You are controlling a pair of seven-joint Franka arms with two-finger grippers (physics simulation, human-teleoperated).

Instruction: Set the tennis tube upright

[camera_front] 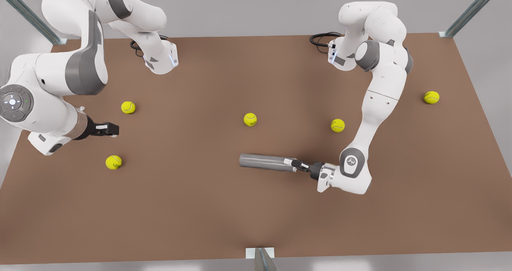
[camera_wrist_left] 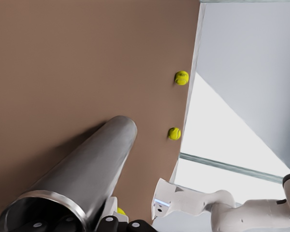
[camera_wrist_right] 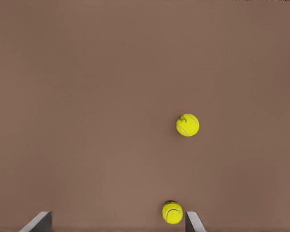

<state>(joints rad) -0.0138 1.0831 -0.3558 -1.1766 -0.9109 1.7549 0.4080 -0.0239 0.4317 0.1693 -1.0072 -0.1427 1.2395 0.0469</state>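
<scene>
**Tube gripped at one end, still lying flat**

Brown counter (camera_front: pixel 200 207) with grey walls behind it, and five tennis balls scattered across it.

Going from the front view's left: your right gripper (camera_front: pixel 113 130) hangs high over the counter between two balls (camera_front: pixel 128 107) and (camera_front: pixel 113 162). Its fingers (camera_wrist_right: pixel 193 221) are spread apart with nothing between them; the right wrist view looks down on bare counter and two balls. That arm is waiting, well apart from the work.

Centre: one ball (camera_front: pixel 250 119) sits near the tennis tube (camera_front: pixel 264 161) but not touching it. The tube lies flat on its side, long axis running along the front view's left-right line.

Right of that: your left gripper (camera_front: pixel 294 163) comes in horizontally along the tube's axis and looks clamped on the rim at the open end; the left wrist view looks straight down the tube's length (camera_wrist_left: pixel 87 174) from its silvery rim. My read: an end grip lets you swing the wrist to tip the tube up onto its far end.

Two more balls (camera_front: pixel 337 125) and (camera_front: pixel 431 97) lie further right, clear of the likely swing.

Not upright yet; the lift-and-pivot isn't done.
</scene>
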